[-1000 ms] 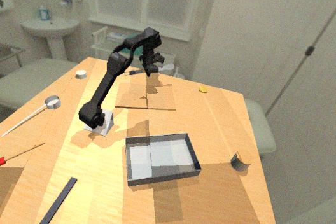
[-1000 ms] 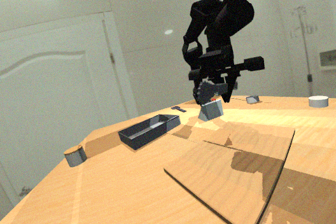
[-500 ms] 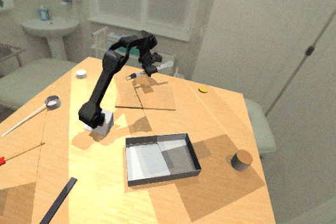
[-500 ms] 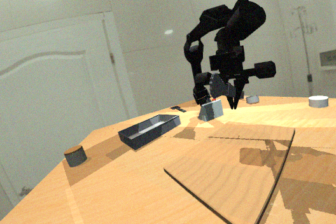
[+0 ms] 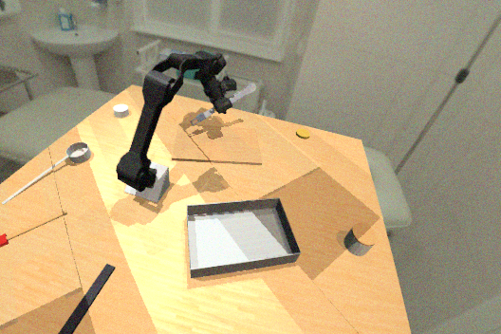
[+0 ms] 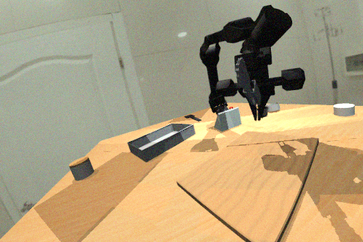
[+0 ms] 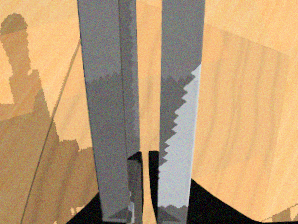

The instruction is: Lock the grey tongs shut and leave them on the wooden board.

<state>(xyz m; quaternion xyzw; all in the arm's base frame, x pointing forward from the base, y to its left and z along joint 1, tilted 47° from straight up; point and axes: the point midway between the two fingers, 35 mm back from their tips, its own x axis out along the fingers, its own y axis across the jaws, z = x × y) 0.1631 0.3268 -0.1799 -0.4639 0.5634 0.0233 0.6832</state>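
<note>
Top: near the tabletop's far edge, the claw (image 5: pixel 223 102) (image 6: pixel 257 115) (image 7: pixel 145 160) grips the tongs (image 5: pixel 243 94) (image 6: pixel 245 74) above the board (image 5: pixel 232 145) (image 6: pixel 240 176) (image 7: pixel 235 100). Exterior: the tongs hang tilted, off the board; the tin (image 5: pixel 242 238) (image 6: pixel 146 152) stands toward the tabletop's left edge. Wrist: two grey bars (image 7: pixel 107 100) (image 7: pixel 179 115) run side by side, a gap between; whether tongs or fingers, I cannot tell.

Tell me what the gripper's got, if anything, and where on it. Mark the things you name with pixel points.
The grey tongs (image 5: pixel 245 94) (image 6: pixel 244 77) (image 7: pixel 106 125), held partway along their length between the two ends; exact spot under the fingers is hidden.
</note>
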